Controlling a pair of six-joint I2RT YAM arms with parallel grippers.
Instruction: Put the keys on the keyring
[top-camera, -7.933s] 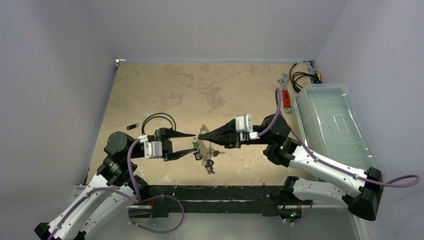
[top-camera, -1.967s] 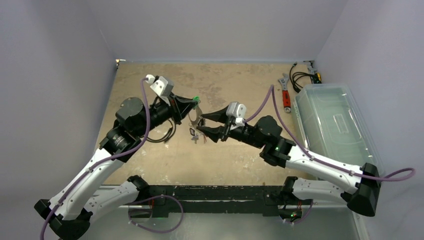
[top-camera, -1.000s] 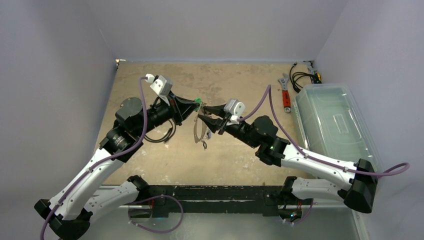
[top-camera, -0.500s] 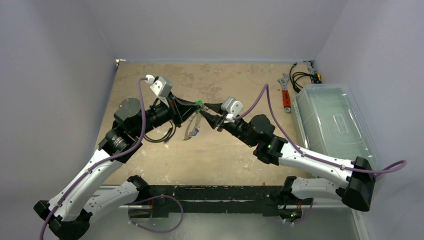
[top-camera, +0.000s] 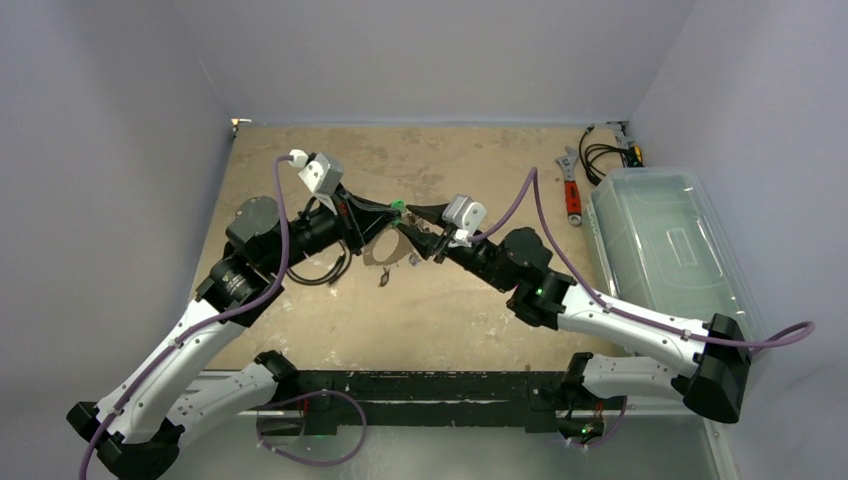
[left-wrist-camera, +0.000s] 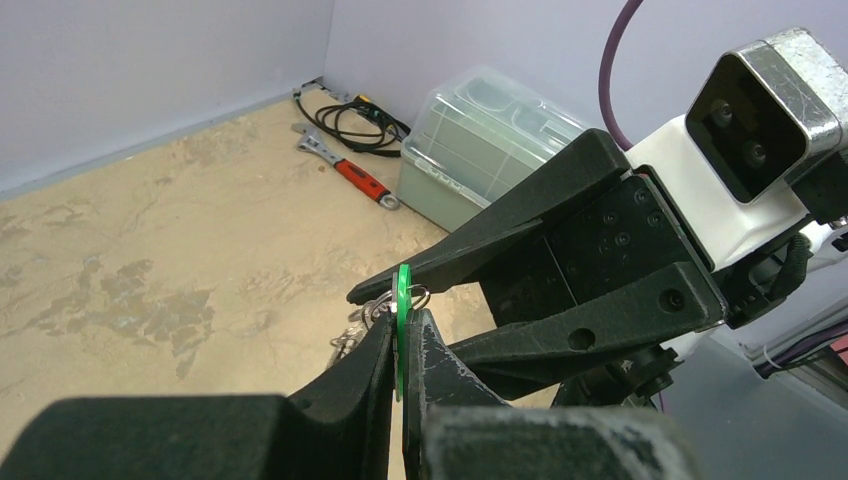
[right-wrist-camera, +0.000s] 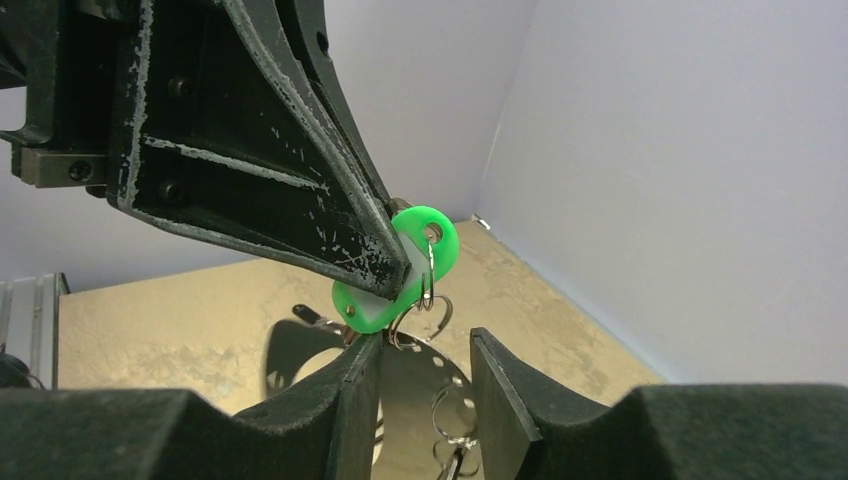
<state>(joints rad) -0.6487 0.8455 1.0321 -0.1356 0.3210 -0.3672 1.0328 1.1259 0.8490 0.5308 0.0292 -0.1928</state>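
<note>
Two grippers meet above the table (top-camera: 470, 165). Item 1: left gripper (left-wrist-camera: 403, 332), pressed together on the green key tag (right-wrist-camera: 398, 270), which I hold aloft. Item 2: right gripper (right-wrist-camera: 425, 345), jaws spread either side of the tag's small rings (right-wrist-camera: 412, 325). Item 3: keyring (top-camera: 368, 254), hanging beneath the tag, keys (left-wrist-camera: 345, 345) dangling.

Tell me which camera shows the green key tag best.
Right wrist: the green tag faces the lens, large, with its hole and the small wire ring through it visible. The left wrist view shows the tag only edge-on, pinched in the left hand. The top external view gives just a green speck.
</note>
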